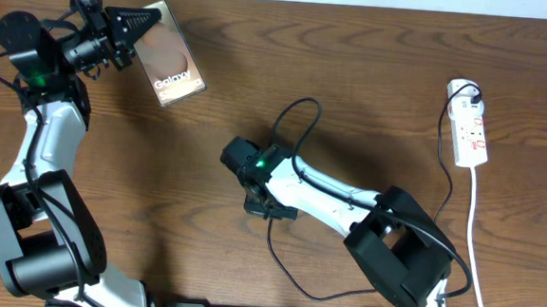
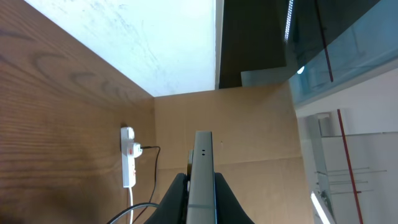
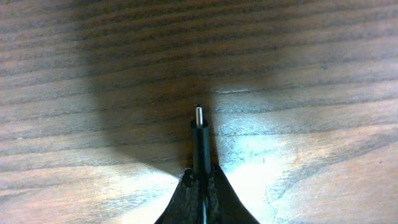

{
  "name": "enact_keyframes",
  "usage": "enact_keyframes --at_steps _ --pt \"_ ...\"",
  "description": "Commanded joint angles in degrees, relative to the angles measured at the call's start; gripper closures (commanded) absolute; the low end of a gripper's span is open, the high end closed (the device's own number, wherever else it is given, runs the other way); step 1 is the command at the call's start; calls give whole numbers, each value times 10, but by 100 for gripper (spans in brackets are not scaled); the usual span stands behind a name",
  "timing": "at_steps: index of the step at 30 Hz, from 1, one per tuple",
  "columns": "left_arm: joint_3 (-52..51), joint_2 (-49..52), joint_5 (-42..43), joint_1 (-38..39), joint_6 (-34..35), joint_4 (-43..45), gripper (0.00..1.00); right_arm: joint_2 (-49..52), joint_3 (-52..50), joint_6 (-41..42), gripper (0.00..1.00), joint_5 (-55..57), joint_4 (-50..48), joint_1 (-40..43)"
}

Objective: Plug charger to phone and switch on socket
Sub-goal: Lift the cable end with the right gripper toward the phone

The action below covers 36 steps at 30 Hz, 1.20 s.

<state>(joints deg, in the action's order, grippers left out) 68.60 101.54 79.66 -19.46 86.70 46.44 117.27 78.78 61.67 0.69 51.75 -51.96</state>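
The phone (image 1: 172, 60), light bronze with white "Galaxy" lettering, is held off the table at the far left, edge-on in the left wrist view (image 2: 202, 165). My left gripper (image 1: 133, 33) (image 2: 201, 182) is shut on its two faces. At the table's middle my right gripper (image 1: 265, 206) (image 3: 200, 177) points down at the wood, shut on the charger just behind its plug tip (image 3: 199, 118). The tip sticks out past the fingers. The charger's thin black cable (image 1: 281, 263) trails toward the front. The white socket (image 1: 471, 128) (image 2: 128, 157) lies at the far right.
The socket's white cord (image 1: 477, 252) runs down the right side to the front edge. A black lead (image 1: 442, 145) is plugged into the socket's far end. The right arm's body (image 1: 396, 247) lies across the front right of the wooden table (image 1: 356, 44).
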Motion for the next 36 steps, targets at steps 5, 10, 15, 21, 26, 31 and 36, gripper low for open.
enact_keyframes --at_steps 5,10,15,21,26,31,36 --pt "10 -4 9 -1 -7 4 93 23 10 -84 99 -101 -12 25" --pt "10 -4 8 -1 -7 4 93 23 22 -308 99 -441 -121 75" --pt "10 -4 3 -5 -7 4 93 23 22 -365 99 -659 -223 121" --pt "10 -4 7 -28 -7 4 92 23 22 -323 99 -687 -305 177" --pt "10 -4 29 -33 -7 4 93 23 22 -361 99 -851 -431 211" --pt "10 -4 55 -27 -16 12 93 23 22 -355 99 -901 -550 208" --pt "10 -4 65 -26 -18 41 92 23 22 -305 99 -901 -622 194"
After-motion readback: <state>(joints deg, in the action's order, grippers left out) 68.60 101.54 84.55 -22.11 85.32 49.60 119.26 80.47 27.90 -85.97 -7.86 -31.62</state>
